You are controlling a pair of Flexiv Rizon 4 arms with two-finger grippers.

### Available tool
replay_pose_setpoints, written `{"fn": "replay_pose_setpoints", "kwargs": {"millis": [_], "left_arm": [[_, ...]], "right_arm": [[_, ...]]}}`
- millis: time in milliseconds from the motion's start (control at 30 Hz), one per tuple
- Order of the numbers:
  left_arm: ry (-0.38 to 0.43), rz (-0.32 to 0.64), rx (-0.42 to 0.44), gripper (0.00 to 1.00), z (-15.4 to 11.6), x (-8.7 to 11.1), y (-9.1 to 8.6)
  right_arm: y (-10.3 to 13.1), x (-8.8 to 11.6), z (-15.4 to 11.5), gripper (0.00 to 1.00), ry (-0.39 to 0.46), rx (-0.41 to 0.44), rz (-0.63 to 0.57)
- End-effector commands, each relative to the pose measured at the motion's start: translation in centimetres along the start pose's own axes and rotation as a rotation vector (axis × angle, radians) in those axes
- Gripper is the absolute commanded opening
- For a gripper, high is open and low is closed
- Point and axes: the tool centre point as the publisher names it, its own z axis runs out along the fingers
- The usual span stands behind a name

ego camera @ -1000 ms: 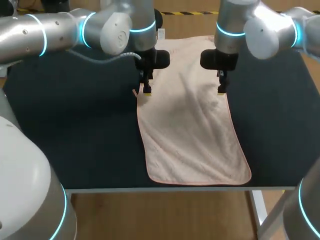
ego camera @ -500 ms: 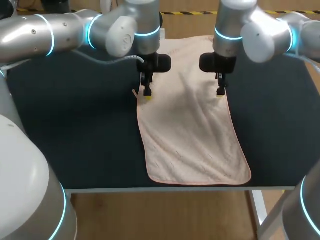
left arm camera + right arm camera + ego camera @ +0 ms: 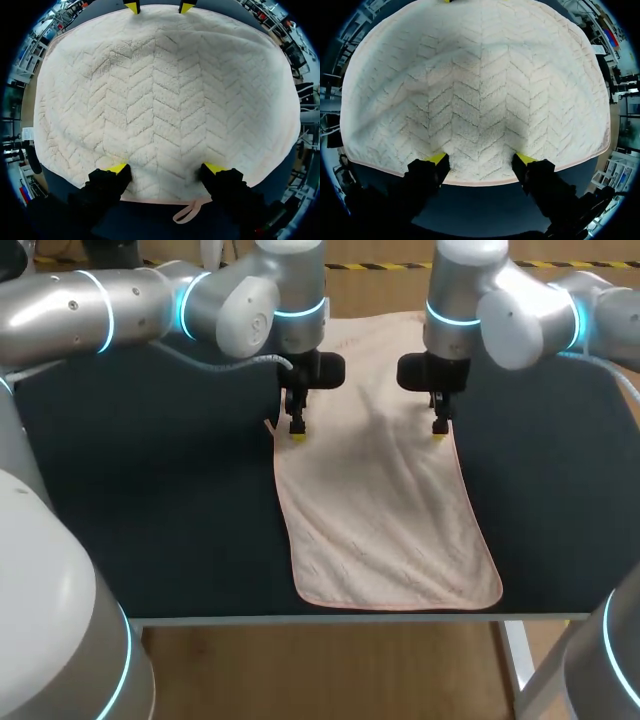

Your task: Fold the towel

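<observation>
A pale pink towel [image 3: 385, 510] lies flat and lengthwise on the dark table [image 3: 150, 500], from the far edge to the near edge. My left gripper [image 3: 296, 432] stands tip-down on the towel's left edge, about halfway along it. In the left wrist view that gripper [image 3: 166, 169] is open, both yellow tips pressed onto the towel [image 3: 165, 90] just inside its hem, near a small hanging loop [image 3: 186, 215]. My right gripper [image 3: 439, 430] stands on the opposite edge. It [image 3: 481, 160] is also open, tips resting on the towel [image 3: 480, 85] by its hem.
The table's front edge [image 3: 350, 616] runs just below the towel's near end. Dark bare tabletop lies on both sides of the towel. The right gripper's yellow tips [image 3: 132, 7] show across the towel from the left wrist.
Both grippers have come down a little onto the towel's side edges, and their fingers have drawn slightly closer together. The towel has not shifted.
</observation>
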Motion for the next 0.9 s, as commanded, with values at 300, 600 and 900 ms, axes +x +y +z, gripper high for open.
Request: {"fn": "replay_pose_setpoints", "kwargs": {"millis": [300,600,900], "left_arm": [[0.003,-0.005,0.005,0.0,0.3,-0.2,0.3],[-0.034,-0.03,-0.001,0.0,-3.4,0.1,1.2],[-0.108,-0.06,-0.01,0.0,-9.7,0.0,1.5]], "right_arm": [[-0.7,0.2,-0.3,0.0,0.014,0.014,0.01],[-1.4,0.4,-3.7,0.0,-0.011,0.043,0.016],[-1.0,0.2,-9.9,0.0,-0.092,0.002,-0.008]]}}
